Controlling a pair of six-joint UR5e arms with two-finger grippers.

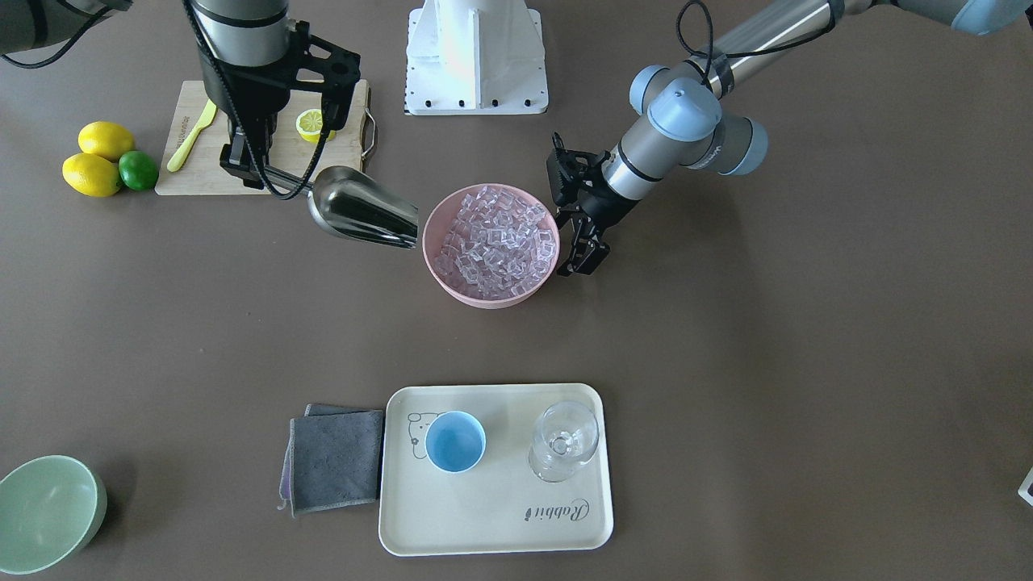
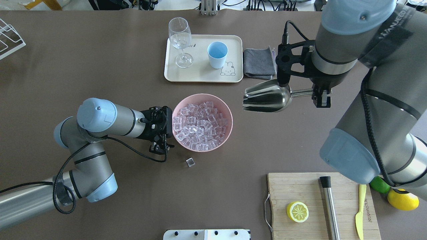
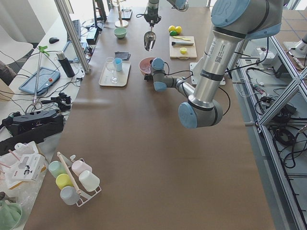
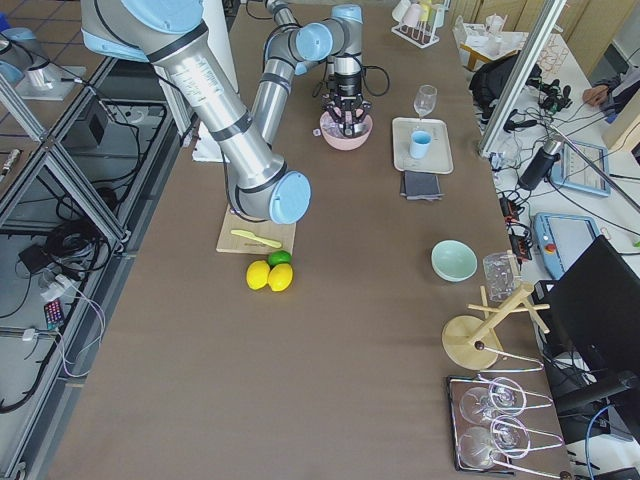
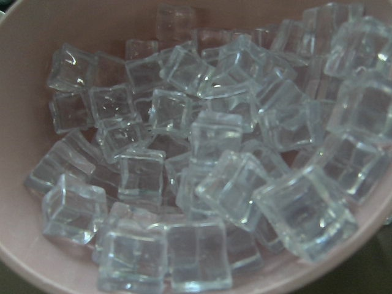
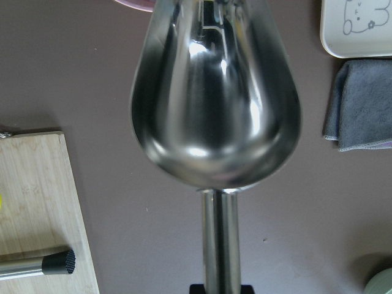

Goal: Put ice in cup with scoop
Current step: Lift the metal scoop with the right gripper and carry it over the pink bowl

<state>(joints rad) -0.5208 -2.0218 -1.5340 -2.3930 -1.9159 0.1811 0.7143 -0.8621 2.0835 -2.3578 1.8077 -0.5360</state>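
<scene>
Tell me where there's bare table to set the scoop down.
The widest bare table borders the tray on the robot's left. Another patch sits between the pink bowl and the cutting board, clear of the one stray ice cube. Crowded: the tray itself and the cloth beside it.

Scoop (image 6: 215, 92) glossy mirror metal; ice (image 5: 202, 159) clear, glassy; table (image 1: 726, 363) matt.

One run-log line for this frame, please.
phase: pre-scoop | right gripper: shut on scoop handle, scoop empty, beside pink bowl | left gripper: by bowl rim, grip unclear | ice: in bowl | cup: empty, on tray
</scene>
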